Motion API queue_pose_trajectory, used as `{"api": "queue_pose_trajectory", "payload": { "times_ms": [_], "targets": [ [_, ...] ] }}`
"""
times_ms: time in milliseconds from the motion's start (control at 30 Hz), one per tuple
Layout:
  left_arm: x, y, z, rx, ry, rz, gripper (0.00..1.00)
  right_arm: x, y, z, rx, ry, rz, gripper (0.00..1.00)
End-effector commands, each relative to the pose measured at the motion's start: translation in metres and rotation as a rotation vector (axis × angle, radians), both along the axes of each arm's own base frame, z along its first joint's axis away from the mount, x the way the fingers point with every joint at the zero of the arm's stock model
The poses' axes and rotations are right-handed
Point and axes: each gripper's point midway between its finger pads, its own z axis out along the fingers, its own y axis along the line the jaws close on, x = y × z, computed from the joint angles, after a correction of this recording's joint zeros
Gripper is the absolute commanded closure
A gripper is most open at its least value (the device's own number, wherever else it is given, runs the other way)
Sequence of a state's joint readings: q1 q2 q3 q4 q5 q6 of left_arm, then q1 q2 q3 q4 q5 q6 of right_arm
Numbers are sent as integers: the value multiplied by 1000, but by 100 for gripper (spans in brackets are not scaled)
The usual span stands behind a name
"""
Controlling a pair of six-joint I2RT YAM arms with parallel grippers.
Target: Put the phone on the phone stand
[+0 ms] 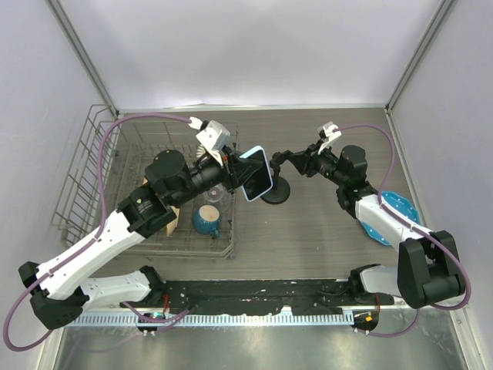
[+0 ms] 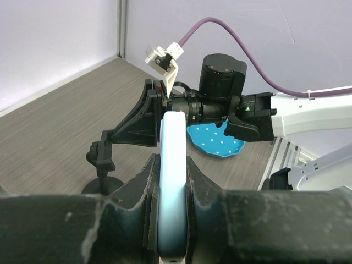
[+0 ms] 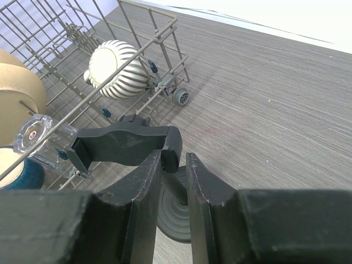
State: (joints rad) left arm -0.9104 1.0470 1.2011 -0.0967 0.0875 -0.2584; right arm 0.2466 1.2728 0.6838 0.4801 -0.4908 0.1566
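Note:
My left gripper (image 1: pixel 245 176) is shut on the phone (image 1: pixel 258 173), a light-blue-edged slab with a black screen, held on edge above the table just left of the phone stand (image 1: pixel 276 193). In the left wrist view the phone (image 2: pixel 172 143) stands edge-on between my jaws, with the stand (image 2: pixel 104 157) to its left, apart from it. My right gripper (image 1: pixel 283 159) is part open around the stand's upper part. In the right wrist view its fingers (image 3: pixel 144 181) are either side of the post below the clamp head (image 3: pixel 121 144), above the disc base (image 3: pixel 175 220).
A wire dish rack (image 1: pixel 85 177) fills the left side and holds a blue mug (image 1: pixel 206 220), a glass (image 1: pixel 214 193) and a ribbed white cup (image 3: pixel 118 69). A round blue plate (image 1: pixel 389 216) lies under the right arm. White walls enclose the table.

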Motion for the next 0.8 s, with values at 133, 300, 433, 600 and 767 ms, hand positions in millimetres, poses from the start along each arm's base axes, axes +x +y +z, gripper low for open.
{"api": "queue_pose_trajectory", "payload": {
  "times_ms": [133, 300, 433, 600, 767],
  "targets": [
    [-6, -3, 24, -85, -33, -28, 100, 5, 5, 24, 22, -83, 20, 70],
    [-5, -6, 18, -79, -21, -33, 100, 7, 6, 23, 19, -81, 22, 70],
    [-4, -6, 15, -77, -16, -32, 100, 8, 5, 25, 18, -87, 19, 70],
    [-3, -7, 8, -67, -7, -28, 100, 7, 5, 28, 14, -94, 16, 70],
    [-3, -8, 1, -58, 8, -30, 100, 5, 7, 33, 20, -110, 33, 70]
  ]
}}
